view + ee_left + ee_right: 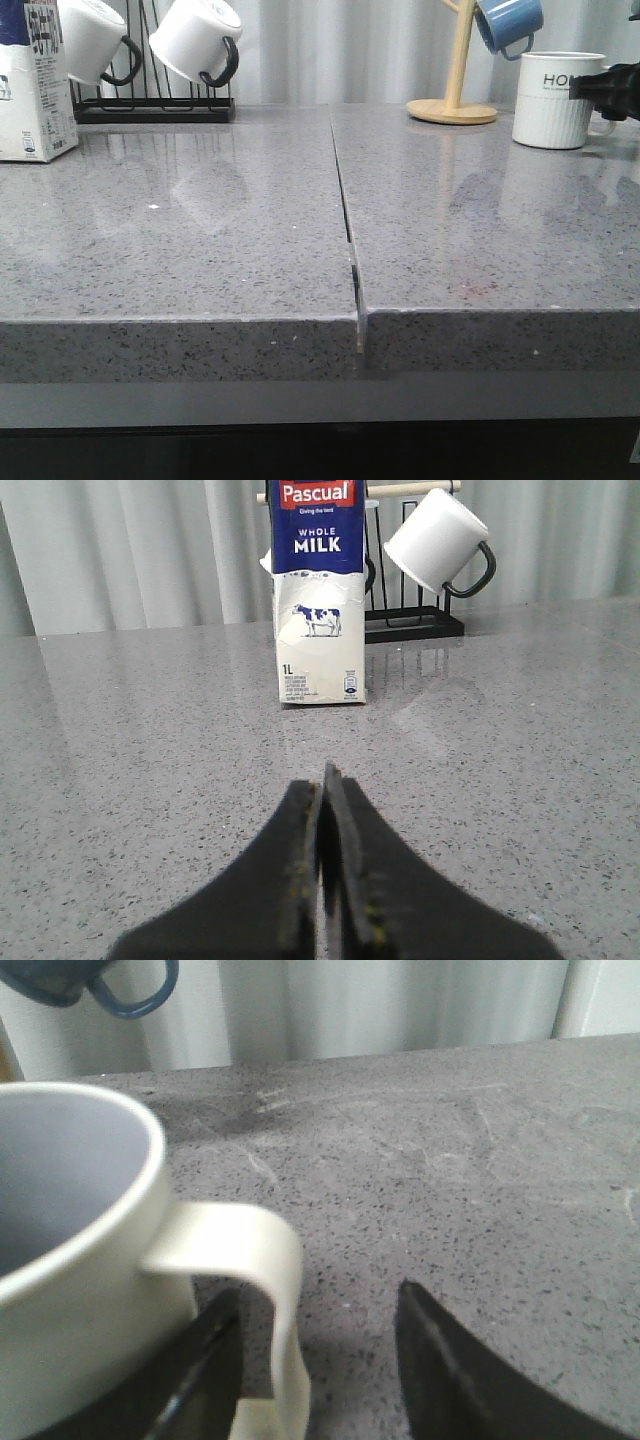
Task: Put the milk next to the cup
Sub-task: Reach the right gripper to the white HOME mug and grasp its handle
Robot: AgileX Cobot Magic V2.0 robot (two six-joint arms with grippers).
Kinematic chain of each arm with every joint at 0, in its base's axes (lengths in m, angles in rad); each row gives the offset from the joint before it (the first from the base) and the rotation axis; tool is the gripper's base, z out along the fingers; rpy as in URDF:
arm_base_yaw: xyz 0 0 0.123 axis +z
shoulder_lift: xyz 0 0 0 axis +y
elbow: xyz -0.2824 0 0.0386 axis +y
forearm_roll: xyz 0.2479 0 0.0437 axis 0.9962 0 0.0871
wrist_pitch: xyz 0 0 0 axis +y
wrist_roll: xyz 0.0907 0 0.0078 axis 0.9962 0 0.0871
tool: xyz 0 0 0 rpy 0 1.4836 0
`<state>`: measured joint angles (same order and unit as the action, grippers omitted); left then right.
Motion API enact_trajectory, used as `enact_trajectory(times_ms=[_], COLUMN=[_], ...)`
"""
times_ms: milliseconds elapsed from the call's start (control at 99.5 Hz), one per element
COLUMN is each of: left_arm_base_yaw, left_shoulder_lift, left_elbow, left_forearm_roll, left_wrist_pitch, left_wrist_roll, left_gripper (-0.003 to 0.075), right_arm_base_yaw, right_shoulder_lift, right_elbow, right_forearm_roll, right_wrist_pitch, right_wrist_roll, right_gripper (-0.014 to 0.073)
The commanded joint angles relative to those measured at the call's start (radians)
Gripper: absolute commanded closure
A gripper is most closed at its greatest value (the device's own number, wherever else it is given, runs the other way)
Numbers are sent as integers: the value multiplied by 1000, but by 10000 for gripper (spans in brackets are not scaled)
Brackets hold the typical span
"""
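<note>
Spanning grey speckled countertop [200, 230] | left claw [322, 810] closed, empty | right claw [320, 1360] parted around cup [90, 1290] handle

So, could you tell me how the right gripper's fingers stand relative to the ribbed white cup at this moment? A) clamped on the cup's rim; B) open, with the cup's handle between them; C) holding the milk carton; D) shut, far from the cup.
B: in the right wrist view the right gripper is open, its fingers either side of the handle of the cup.
</note>
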<state>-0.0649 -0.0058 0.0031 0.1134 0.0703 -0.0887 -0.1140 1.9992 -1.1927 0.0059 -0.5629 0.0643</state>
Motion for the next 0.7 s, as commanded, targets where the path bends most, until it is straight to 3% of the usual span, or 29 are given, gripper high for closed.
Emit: enact_trajectory(times_ms=[0,151,392,543,693], left_arm_base_yaw=[2,2,2,2,2], left_shoulder_lift=[-31,-31,-31,-31,-31], left_elbow=[38,38,38,38,38], left_forearm_roll=[-6,-6,-6,-6,-6], left_wrist_pitch=[-87,-87,-87,-87,-87], left_wrist_roll=[-6,-6,-6,-6,-6], left_gripper=[741,741,741,741,741], right_arm_base_yaw=[-10,-10,10,71,141], right_shoulder_lift=[-36,-27,-56,-124,-218], right_elbow=[-54,-62,-62,-59,-2], right_forearm_roll=[-6,-6,-6,-6,-6], right_wrist_pitch=[-71,-70,-39,52,47], right_wrist_roll=[-8,-8,-8,-8,-8], right_gripper=[354,668,651,651,651])
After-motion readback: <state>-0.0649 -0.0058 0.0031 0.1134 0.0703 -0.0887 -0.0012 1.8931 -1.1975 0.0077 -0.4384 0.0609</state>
